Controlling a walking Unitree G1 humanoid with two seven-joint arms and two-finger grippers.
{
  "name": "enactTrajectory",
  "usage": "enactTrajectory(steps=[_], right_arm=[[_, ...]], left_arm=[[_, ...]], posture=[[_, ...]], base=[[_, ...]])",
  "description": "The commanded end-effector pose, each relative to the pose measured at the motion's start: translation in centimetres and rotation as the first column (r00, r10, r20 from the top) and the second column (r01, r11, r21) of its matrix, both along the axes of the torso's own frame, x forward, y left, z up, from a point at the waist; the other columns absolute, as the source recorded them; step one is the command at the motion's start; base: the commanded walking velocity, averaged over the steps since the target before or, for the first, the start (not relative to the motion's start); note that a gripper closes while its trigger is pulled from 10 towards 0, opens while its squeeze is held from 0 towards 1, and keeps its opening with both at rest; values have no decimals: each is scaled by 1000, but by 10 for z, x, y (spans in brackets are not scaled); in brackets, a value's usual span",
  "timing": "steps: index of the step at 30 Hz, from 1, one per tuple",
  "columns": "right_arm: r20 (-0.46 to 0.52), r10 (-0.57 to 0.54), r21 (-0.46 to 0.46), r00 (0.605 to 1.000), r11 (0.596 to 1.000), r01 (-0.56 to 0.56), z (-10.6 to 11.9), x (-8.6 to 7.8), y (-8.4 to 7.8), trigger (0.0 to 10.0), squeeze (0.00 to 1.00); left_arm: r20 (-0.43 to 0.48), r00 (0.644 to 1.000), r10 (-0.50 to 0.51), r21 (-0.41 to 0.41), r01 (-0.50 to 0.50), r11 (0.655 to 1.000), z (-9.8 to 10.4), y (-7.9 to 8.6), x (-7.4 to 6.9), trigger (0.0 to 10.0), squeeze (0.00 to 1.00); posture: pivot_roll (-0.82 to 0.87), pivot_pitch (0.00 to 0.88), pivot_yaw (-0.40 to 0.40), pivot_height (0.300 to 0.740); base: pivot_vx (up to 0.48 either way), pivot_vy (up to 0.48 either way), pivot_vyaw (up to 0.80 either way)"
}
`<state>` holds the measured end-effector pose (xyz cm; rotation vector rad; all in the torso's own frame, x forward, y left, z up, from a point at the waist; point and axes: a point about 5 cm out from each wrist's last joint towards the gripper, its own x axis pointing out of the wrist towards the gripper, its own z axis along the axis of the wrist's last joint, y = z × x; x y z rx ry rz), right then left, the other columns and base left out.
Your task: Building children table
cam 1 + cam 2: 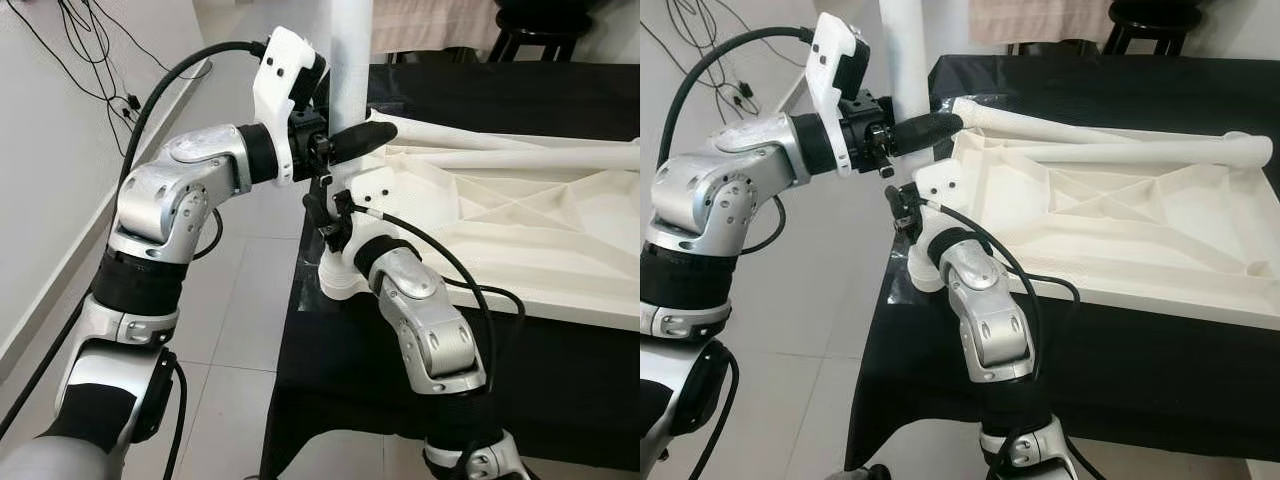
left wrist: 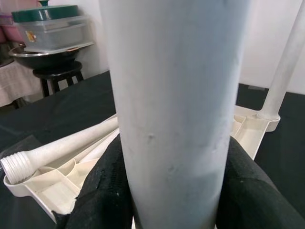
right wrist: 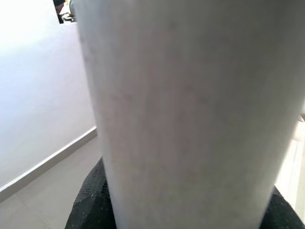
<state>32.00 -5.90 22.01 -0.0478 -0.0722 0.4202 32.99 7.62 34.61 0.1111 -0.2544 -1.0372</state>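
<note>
while both grippers clamp upright leg (image 1: 350, 50), tabletop (image 1: 520, 230) inverted.

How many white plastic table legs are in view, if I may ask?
4: one leg held upright by left claw and right claw, one standing in a corner of the white upturned tabletop, two lying loose on it.

Black-covered table (image 1: 1160, 350) carries upturned white tabletop (image 1: 1120, 215), near corner inside table edge
</note>
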Motion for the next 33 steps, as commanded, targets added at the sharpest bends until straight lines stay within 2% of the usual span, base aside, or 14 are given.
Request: enactTrajectory(steps=[1, 3, 4, 5, 6, 8, 9, 12, 17, 21, 22, 24, 25, 33], right_arm=[[-185, -21, -28, 983, 999, 16, -34, 1, -1, 10000, 0], [-158, 24, -25, 987, 999, -28, -28, 2, 2, 10000, 0], [-109, 112, -30, 988, 993, -115, -19, 9, 3, 10000, 1000], [-109, 112, -30, 988, 993, -115, -19, 9, 3, 10000, 1000], [-4, 306, -44, 952, 951, -306, 3, 21, 2, 10000, 1000], [33, 382, -62, 923, 923, -380, 12, 26, -2, 10000, 1000], [33, 463, -104, 886, 883, -457, 17, 30, -8, 10000, 0], [-3, 556, -194, 831, 815, -546, 18, 35, -17, 10000, 0], [-66, 621, -237, 781, 751, -617, 15, 43, -20, 10000, 0], [-72, 631, -231, 772, 743, -629, 15, 45, -19, 10000, 0], [-75, 648, -217, 758, 731, -647, 16, 46, -17, 6902, 0], [-75, 648, -217, 758, 731, -647, 16, 46, -17, 6902, 0], [-74, 670, -201, 739, 716, -669, 16, 49, -17, 0, 0], [-70, 731, -140, 679, 667, -732, 13, 53, -20, 0, 0]], left_arm=[[-21, 1000, 21, 37, -20, 999, -8, 1, 2, 0, 0], [-21, 1000, 19, 37, -19, 999, -8, 1, 2, 0, 0], [-21, 1000, 17, 38, -16, 999, -8, 0, 2, 0, 0], [-21, 1000, 17, 38, -16, 999, -8, 0, 2, 0, 0], [-21, 1000, 9, 41, -8, 999, -8, -2, 1, 0, 0], [-21, 1000, 6, 43, -5, 999, -8, -2, 1, 0, 0], [-21, 1000, 2, 45, -1, 999, -8, -3, 0, 0, 0], [-22, 1000, -3, 47, 4, 999, -9, -3, -1, 0, 0], [-24, 1000, -9, 48, 10, 999, -10, -4, -3, 0, 0], [-25, 1000, -10, 49, 12, 999, -10, -4, -3, 0, 0], [-25, 1000, -11, 50, 12, 999, -10, -5, -4, 0, 0], [-25, 1000, -11, 50, 12, 999, -10, -5, -4, 0, 0], [-23, 1000, -10, 51, 11, 999, -10, -5, -4, 0, 0], [-17, 1000, -10, 54, 11, 999, -9, -5, -3, 0, 0]], posture=[[29, 166, 37, 740], [30, 165, 37, 740], [32, 165, 37, 740], [32, 165, 37, 740], [35, 164, 38, 740], [35, 164, 39, 740], [36, 164, 39, 740], [38, 167, 37, 740], [49, 171, 36, 740], [49, 171, 36, 740], [51, 172, 36, 740], [51, 172, 36, 740], [53, 171, 36, 740], [49, 167, 37, 740]], base=[[0, 0, 0], [0, 0, 0], [0, 0, 0], [0, 0, 0], [0, 0, 0], [0, 0, 0], [0, 0, 0], [0, 0, 0], [0, 0, 0], [0, 0, 0], [0, 0, 0], [0, 0, 0], [0, 0, 0], [0, 0, 0]])
